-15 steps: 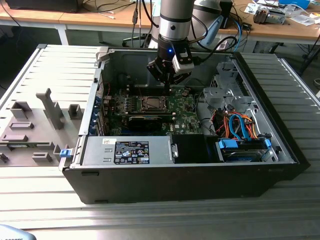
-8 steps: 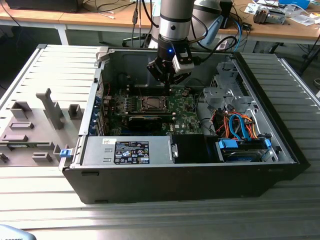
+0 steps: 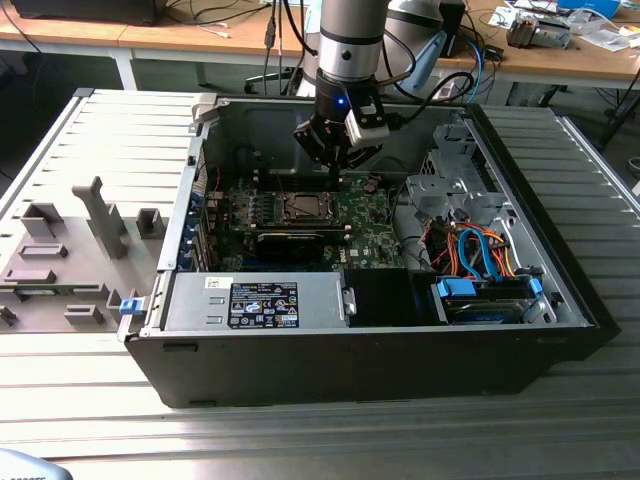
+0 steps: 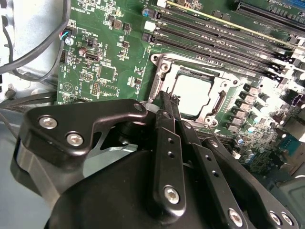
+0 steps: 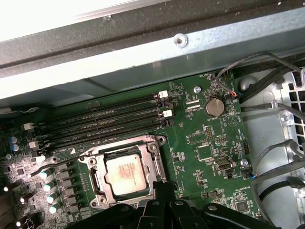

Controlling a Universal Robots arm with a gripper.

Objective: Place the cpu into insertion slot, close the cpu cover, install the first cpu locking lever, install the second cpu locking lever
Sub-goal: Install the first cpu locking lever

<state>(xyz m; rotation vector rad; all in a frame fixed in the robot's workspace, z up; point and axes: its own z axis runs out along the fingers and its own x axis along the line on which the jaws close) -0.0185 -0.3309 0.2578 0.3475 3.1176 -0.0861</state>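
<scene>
hovering gripper [image 4: 167, 102], jaws seemingly clenched empty, beside cpu [image 5: 125, 173] under cpu cover [image 5: 153, 164], clearer from wrist views

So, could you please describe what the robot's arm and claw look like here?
The arm is a silver-grey cylinder with a black band and a small blue light at the wrist; dark cables trail beside it. The claw is matte black, built of flat linkage bars joined by silver screws, tapering to slim fingers.

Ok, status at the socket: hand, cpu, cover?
Hand shut, empty, tips at the cover's edge. Cpu seated in the insertion slot. Cpu cover down around it. Nothing in the way.
</scene>
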